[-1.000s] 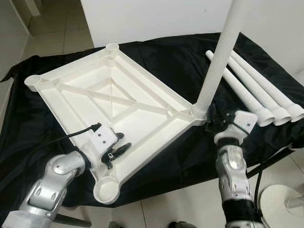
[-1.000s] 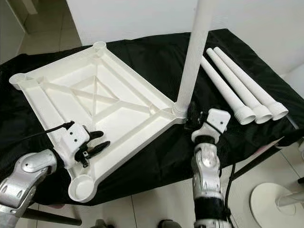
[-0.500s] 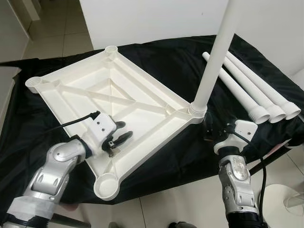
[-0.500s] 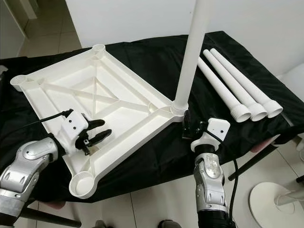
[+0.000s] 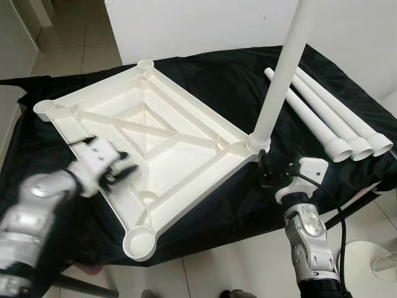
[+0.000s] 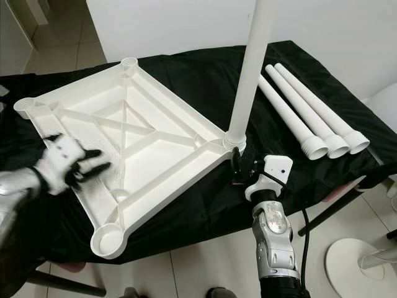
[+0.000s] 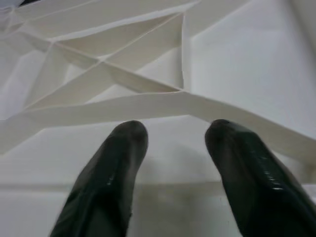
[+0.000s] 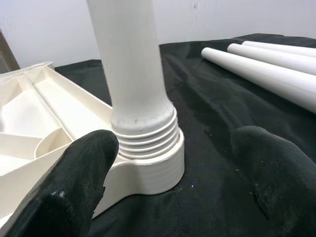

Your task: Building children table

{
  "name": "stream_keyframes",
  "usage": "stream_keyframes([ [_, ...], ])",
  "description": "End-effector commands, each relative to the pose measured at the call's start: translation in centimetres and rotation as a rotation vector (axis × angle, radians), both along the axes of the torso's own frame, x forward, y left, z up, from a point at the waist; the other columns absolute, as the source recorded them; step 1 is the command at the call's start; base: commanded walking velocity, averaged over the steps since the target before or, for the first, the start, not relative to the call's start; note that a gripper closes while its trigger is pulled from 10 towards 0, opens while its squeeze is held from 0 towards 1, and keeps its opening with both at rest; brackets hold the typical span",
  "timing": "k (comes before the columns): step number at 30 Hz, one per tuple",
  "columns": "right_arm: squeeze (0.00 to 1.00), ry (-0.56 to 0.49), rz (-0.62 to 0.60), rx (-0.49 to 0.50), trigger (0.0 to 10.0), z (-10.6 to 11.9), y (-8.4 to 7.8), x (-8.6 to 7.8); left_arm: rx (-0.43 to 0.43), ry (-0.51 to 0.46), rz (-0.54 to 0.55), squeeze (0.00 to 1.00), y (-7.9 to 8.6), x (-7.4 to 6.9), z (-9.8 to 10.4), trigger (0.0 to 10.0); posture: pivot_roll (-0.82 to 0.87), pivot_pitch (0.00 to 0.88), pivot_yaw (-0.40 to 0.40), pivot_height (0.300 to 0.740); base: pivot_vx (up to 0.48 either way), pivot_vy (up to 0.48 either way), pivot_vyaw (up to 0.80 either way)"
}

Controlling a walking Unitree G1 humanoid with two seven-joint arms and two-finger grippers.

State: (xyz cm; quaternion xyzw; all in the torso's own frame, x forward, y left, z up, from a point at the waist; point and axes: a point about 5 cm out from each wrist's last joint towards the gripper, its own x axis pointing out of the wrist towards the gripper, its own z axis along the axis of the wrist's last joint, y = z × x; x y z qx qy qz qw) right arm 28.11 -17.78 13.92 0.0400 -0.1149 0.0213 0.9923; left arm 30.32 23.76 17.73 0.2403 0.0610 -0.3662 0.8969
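Observation:
The white tabletop point(image 5: 155, 133) lies upside down on a black cloth. One white leg point(image 5: 279, 81) stands upright, its threaded end point(image 8: 148, 133) in the near right corner socket. Three loose legs point(image 5: 322, 118) lie side by side to the right. My right gripper point(image 5: 263, 177) is open just in front of the leg's base, with a finger point(image 8: 74, 182) on either side and not touching it. My left gripper point(image 5: 118, 171), blurred by motion, hovers open over the tabletop's left rim; its fingers point(image 7: 118, 163) hold nothing above the ribs.
Sockets stand empty at the near corner point(image 5: 140, 241), the left corner point(image 5: 43, 107) and the far corner point(image 5: 146, 63). The black cloth point(image 5: 211, 211) drops off at the front edge. A white round stand base point(image 5: 372, 261) sits on the tiled floor at the lower right.
My left gripper has swung left from the tabletop's near rim toward its left side, now blurred. My right gripper has shifted slightly left, closer to the upright leg's base.

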Motion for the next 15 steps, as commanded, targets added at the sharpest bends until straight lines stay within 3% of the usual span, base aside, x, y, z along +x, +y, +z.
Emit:
stream_keyframes([
  [1,0.0,0.009,0.015,0.006,10.0,-0.1,0.2,-0.2,-0.021,0.06,-0.037,1.0,0.1,-0.3,-0.5,10.0,-0.05,0.091,0.049,0.74,0.0,0.0,0.0],
  [3,0.0,0.011,0.022,0.002,10.0,-0.2,0.2,-0.2,-0.045,0.068,-0.055,1.0,0.4,-0.5,-0.2,10.0,-0.05,0.094,0.053,0.74,0.0,0.0,0.0],
  [6,0.0,0.02,0.055,-0.016,10.0,-0.3,0.3,-0.3,0.006,0.116,-0.134,1.0,0.9,-1.4,-0.3,10.0,-0.05,0.106,0.056,0.74,0.0,0.0,0.0],
  [9,0.0,0.029,0.083,-0.045,10.0,-0.3,0.2,-0.4,0.177,0.192,-0.218,1.0,1.2,-2.3,-1.7,10.0,-0.04,0.117,0.057,0.74,0.0,0.0,0.0],
  [11,0.0,0.029,0.085,-0.048,10.0,-0.3,0.1,-0.4,0.21,0.195,-0.227,1.0,1.3,-2.3,-1.9,10.0,-0.04,0.117,0.057,0.74,0.0,0.0,0.0],
  [12,0.0,0.03,0.088,-0.052,10.0,-0.3,0.1,-0.3,0.25,0.191,-0.239,0.02,1.2,-2.2,-2.1,10.0,-0.04,0.118,0.057,0.74,0.0,0.0,0.0],
  [15,0.0,0.027,0.099,-0.061,10.0,-0.1,0.1,-0.1,0.365,0.189,-0.297,0.0,1.0,-1.9,-2.7,10.0,-0.04,0.119,0.056,0.74,0.0,0.0,0.0],
])
